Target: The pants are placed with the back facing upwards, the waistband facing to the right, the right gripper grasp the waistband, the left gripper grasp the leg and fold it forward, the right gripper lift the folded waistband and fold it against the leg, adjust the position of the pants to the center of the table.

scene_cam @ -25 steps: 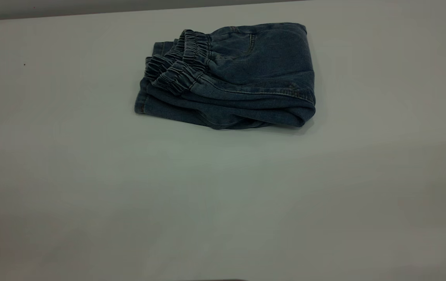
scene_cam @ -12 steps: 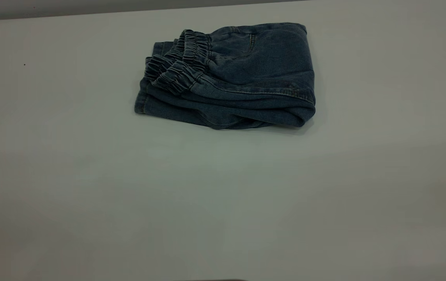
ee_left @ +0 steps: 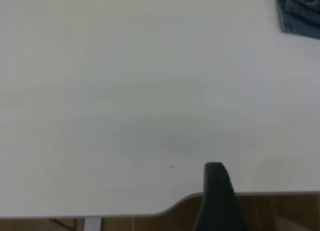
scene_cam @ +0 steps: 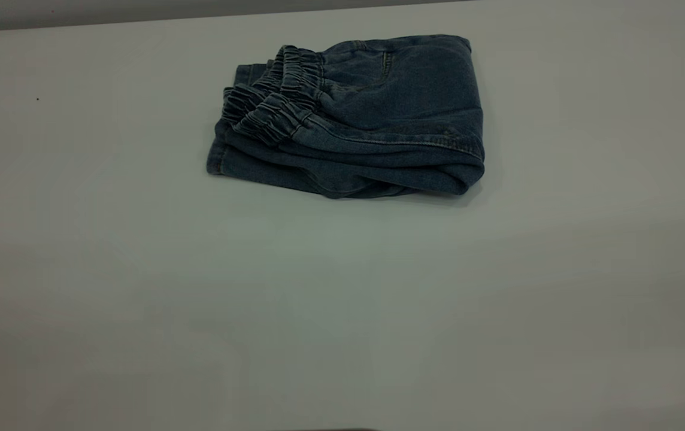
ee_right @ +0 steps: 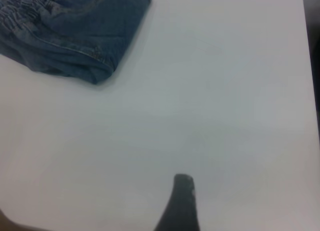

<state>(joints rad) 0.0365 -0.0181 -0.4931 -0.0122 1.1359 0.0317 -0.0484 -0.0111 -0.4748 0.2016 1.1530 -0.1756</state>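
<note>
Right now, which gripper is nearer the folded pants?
Right, as far as the wrist views suggest. The pants show largely in the right wrist view, only a corner in the left. Both grippers hang back, touching nothing.

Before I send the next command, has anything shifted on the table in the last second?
Nothing visibly changed. The folded denim pants lie in the same spot on the white table, elastic waistband bunched at their left end, no gripper touching them. Neither arm shows in the exterior view; each wrist view shows one dark fingertip over bare table, well clear of the pants.
</note>
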